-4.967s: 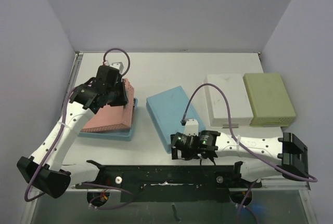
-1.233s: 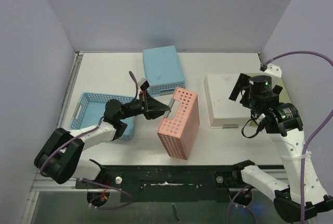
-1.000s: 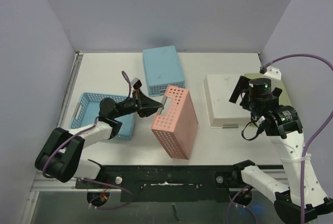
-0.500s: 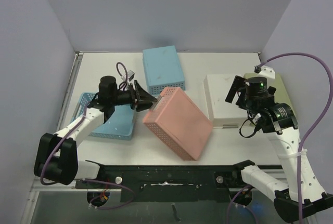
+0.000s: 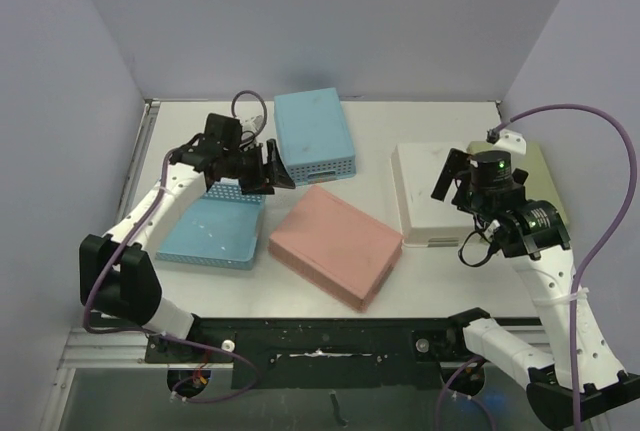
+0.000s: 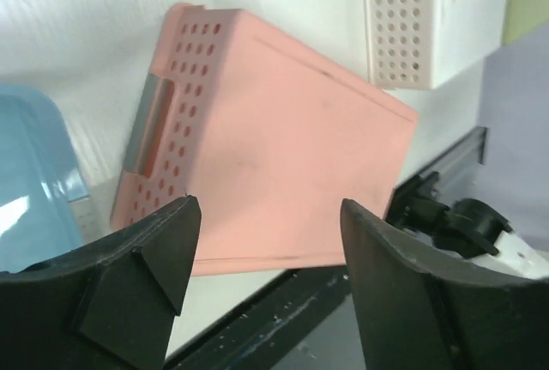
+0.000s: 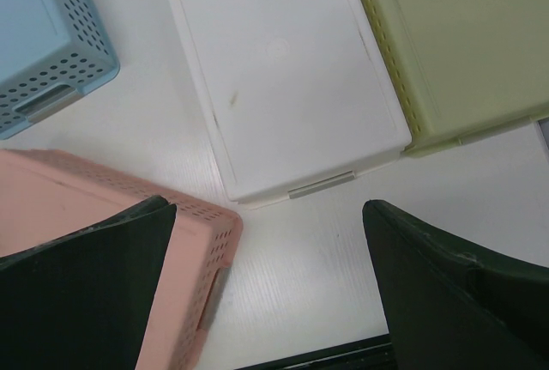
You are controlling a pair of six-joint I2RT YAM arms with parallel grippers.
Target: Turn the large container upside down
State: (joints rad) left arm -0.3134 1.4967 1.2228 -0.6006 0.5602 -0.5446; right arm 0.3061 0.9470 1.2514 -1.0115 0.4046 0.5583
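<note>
1. Located large pink container (image 5: 335, 246) flat on the table (image 5: 430, 126), toward the front edge, between the two arms. Solid base facing up, perforated walls below. Judged to be lying upside down.
2. Found left tool (image 5: 272, 165) with jaws well apart and gripping nothing. Poised above the gap between a blue basket (image 5: 215, 231) and the container's far-left corner, touching neither.
3. Found right tool (image 7: 268, 211) spread as wide as possible, also empty. Poised over the near edge of a white container (image 7: 283, 69), which sits beside a green container (image 7: 463, 44).
4. Bearing for any further move: container toward the front and right of the left tool, with its long axis diagonal from far left to near right. Handle slot (image 6: 150, 125) on the end wall closest to that tool. Left tool judged somewhat nearer; right tool near the container's right-hand corner.
5. Searched for brands, labels and writing: none legible on any container.
</note>
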